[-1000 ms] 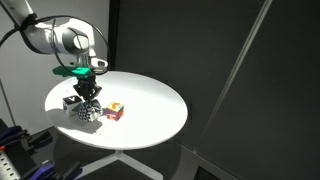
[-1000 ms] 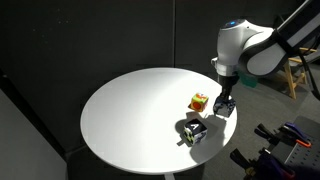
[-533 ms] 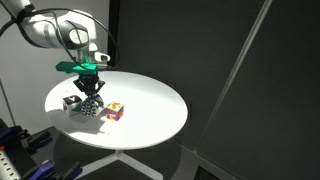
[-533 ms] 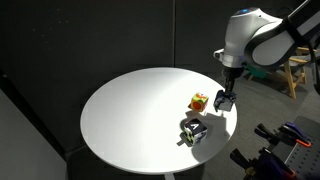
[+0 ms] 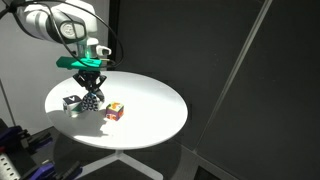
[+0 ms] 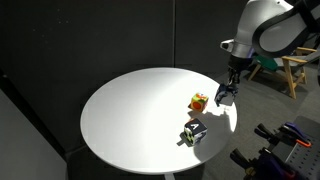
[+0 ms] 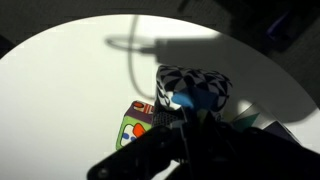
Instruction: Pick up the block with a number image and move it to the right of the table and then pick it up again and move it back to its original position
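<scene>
Reaches in over the rim of the desk point(image 5: 150, 105) with the white arm point(image 5: 55, 20) bent high above it. Points the wrist straight down. Hangs the gripper point(image 5: 92, 97) vertical above the desk top, clear of the surface, close to the rim. Pinches the block with a number image between nearly closed fingers, off the desk. Shows only as a dark mass low in the wrist view.

Block point(image 6: 223, 98) clamped in jaws above table point(image 6: 120, 115)
</scene>
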Controlling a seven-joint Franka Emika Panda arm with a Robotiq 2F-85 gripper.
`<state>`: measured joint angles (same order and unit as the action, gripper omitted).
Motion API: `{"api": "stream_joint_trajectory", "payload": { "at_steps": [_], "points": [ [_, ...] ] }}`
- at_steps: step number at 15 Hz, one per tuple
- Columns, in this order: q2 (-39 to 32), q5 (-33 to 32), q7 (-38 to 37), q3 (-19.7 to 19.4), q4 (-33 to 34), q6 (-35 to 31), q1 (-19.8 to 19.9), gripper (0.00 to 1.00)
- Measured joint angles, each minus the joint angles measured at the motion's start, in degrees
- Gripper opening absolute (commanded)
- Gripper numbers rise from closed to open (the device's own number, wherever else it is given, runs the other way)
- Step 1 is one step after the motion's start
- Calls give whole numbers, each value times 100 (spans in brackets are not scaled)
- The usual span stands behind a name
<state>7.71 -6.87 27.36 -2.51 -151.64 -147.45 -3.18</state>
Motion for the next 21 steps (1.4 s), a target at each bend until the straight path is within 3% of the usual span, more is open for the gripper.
{"api": "stream_joint_trajectory", "payload": {
  "at_steps": [12,21],
  "points": [
    [-126,4,30,-428,173,-203,483,4],
    [-962,4,-30,-545,828,-300,810,4]
  ]
}}
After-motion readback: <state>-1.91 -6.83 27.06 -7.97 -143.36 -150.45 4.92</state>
